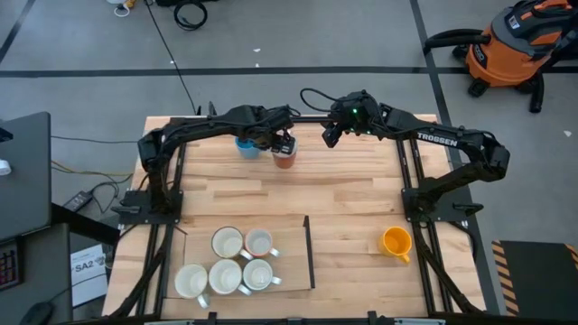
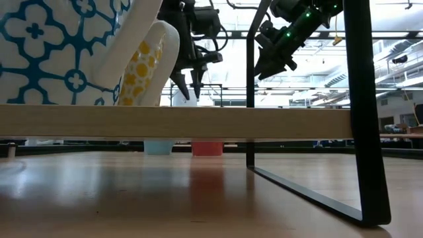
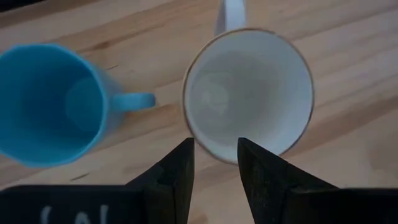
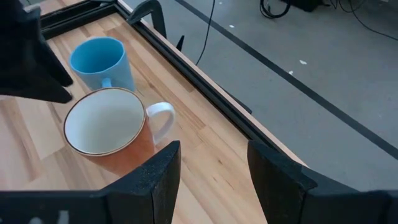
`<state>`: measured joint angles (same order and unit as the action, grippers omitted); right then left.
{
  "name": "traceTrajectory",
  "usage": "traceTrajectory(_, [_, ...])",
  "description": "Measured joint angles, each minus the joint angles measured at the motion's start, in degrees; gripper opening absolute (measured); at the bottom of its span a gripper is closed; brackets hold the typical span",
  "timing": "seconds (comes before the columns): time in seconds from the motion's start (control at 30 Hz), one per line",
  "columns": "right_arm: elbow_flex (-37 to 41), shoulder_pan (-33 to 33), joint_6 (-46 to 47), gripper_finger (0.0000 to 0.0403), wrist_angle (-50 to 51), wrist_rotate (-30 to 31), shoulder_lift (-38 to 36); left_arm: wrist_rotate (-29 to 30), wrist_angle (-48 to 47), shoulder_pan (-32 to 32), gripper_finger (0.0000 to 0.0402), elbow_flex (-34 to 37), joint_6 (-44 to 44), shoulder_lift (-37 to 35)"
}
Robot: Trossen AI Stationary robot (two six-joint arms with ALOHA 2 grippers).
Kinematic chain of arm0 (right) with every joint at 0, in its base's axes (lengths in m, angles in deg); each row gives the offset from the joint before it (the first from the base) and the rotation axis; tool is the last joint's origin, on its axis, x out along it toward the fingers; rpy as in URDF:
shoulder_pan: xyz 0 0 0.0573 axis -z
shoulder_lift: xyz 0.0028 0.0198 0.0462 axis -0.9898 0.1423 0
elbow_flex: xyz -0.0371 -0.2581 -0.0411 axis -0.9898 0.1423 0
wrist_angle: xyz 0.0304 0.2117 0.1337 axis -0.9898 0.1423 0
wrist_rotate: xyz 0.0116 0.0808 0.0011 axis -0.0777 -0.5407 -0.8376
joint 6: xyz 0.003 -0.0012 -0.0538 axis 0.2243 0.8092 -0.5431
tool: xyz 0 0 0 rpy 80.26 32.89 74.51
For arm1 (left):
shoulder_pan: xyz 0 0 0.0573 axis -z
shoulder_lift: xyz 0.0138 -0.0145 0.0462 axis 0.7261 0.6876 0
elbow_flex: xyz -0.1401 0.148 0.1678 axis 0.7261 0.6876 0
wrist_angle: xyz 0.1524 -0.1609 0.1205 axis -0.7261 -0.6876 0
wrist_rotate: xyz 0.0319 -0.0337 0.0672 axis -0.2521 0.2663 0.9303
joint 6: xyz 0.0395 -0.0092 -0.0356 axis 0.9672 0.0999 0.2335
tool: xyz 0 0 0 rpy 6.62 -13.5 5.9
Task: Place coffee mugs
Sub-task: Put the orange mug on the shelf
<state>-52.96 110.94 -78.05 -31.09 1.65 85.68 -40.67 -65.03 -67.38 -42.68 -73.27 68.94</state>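
The reddish-brown mug (image 1: pixel 285 159), white inside, stands upright near the table's far edge, with the blue mug (image 1: pixel 247 147) just to its left. In the left wrist view the reddish-brown mug (image 3: pixel 249 93) and the blue mug (image 3: pixel 46 102) both show from above. My left gripper (image 1: pixel 283 144) hangs open above the reddish-brown mug (image 2: pixel 207 148), fingers pointing down (image 2: pixel 188 82) and clear of its rim (image 3: pixel 214 155). My right gripper (image 1: pixel 330 135) (image 4: pixel 214 162) hovers open to the right of that mug, raised off the table (image 2: pixel 271 66), looking at both mugs.
An orange-yellow mug (image 1: pixel 396 242) stands alone at the right. Several white mugs (image 1: pixel 228 242) sit in a black-framed tray (image 1: pixel 307 253) at the near left. The tray's upright frame (image 2: pixel 363 112) and patterned mugs (image 2: pixel 66 53) fill the low view. Bare wood lies mid-table.
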Motion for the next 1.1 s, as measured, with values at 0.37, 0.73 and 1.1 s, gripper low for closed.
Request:
traceTrajectory(0.37, [0.0, -0.2, 0.0, 0.0191, 0.0, -0.1, 0.0, -0.2, 1.5, 0.0, 0.0128, 0.0, -0.6, 2.9])
traceTrajectory(0.73, [0.0, -0.2, -0.4, 0.0191, 0.1, -0.4, 0.0, 0.1, -3.8, 0.0, 0.0128, 0.0, 0.0, 3.0])
traceTrajectory(1.1, [0.0, -0.2, -0.4, 0.0191, 0.1, -0.4, 0.0, 0.2, -2.3, 0.0, 0.0128, 0.1, -0.6, 3.0])
